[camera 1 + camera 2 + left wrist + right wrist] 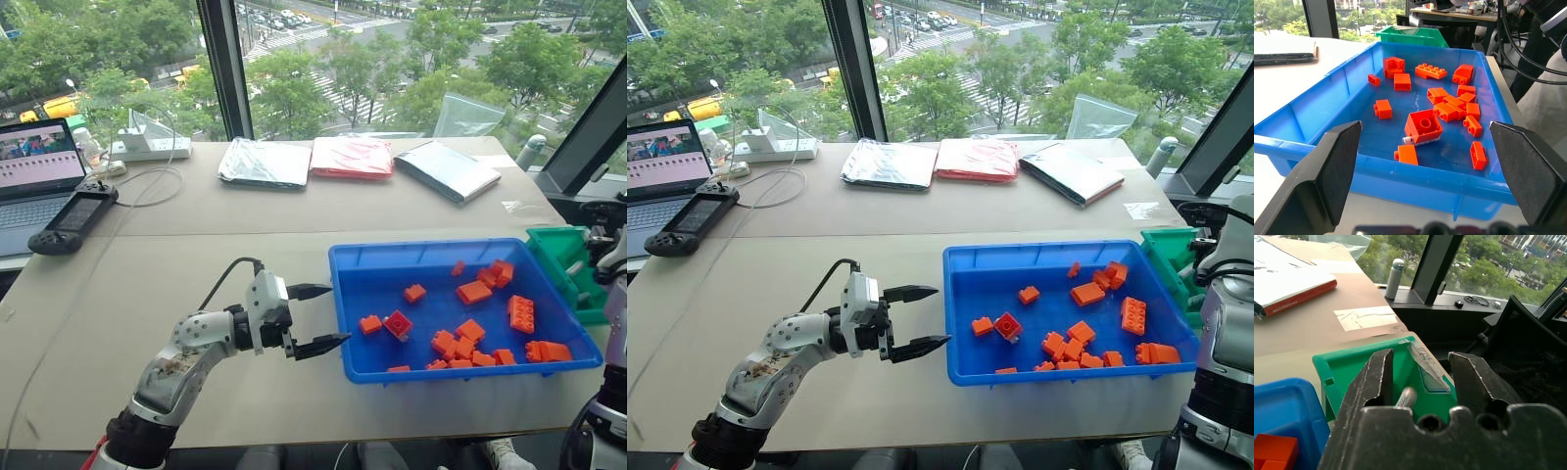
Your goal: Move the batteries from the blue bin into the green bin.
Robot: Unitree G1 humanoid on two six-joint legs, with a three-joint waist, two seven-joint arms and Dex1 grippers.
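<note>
The blue bin (pixel 431 247) lies on the table's right side with several orange bricks (pixel 474 291) in it. From under a square brick, the end of one slim silver battery (pixel 1410 140) sticks out. My left gripper (pixel 319 317) hovers open just left of the bin, pointing at its wall. The green bin (pixel 556 251) stands past the blue bin's right end. Over it, my right gripper (pixel 1421 357) has its fingers apart. A silver battery (pixel 1406 396) shows loose in the gap between them, above the green bin's inside (pixel 1352 367).
At the back lie a silver pouch (pixel 265 162), a red pouch (pixel 353 157) and a grey one (pixel 451 171). A laptop (pixel 34 171), a handheld console (pixel 73 217) and a power strip (pixel 149 148) with cables occupy the far left. A bottle (pixel 1393 279) stands on the window ledge.
</note>
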